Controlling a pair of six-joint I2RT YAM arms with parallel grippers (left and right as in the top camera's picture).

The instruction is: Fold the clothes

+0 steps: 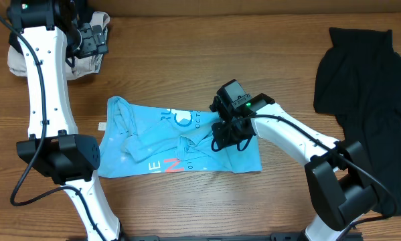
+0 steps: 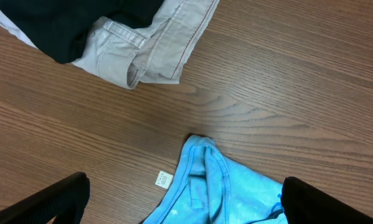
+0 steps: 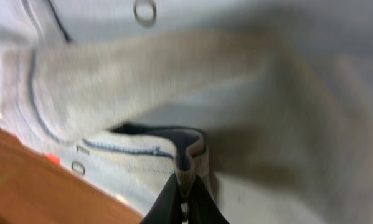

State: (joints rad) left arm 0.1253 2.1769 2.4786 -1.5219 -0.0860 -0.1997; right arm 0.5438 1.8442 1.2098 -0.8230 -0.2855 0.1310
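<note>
Found on the table (image 1: 187, 60), centre of the overhead frame: light-blue shirt (image 1: 146, 144), partly bunched, with sleeves crumpled inward.

Judged as the step in hand: lifting a pinched edge to carry it over as a fold. To do well:
- raise only enough to free the top layer;
- draw toward the left of the frame, cloth taut;
- lay the edge square to the lower border;
- smooth before letting go.

Laid with long axis left to right, dipping slightly toward lower right. Red-and-white lettering along the lower edge, white print nearer the upper edge. Neck direction not determinable.

Noted at far right: black clothes (image 1: 367, 80), untouched. Noted at upper left: beige clothes (image 2: 161, 50).

Right claw (image 3: 185, 202): clenched on a stitched edge of the shirt, right of centre. Left claw (image 1: 92, 41): spread wide, holding nothing, beside the beige clothes.
</note>
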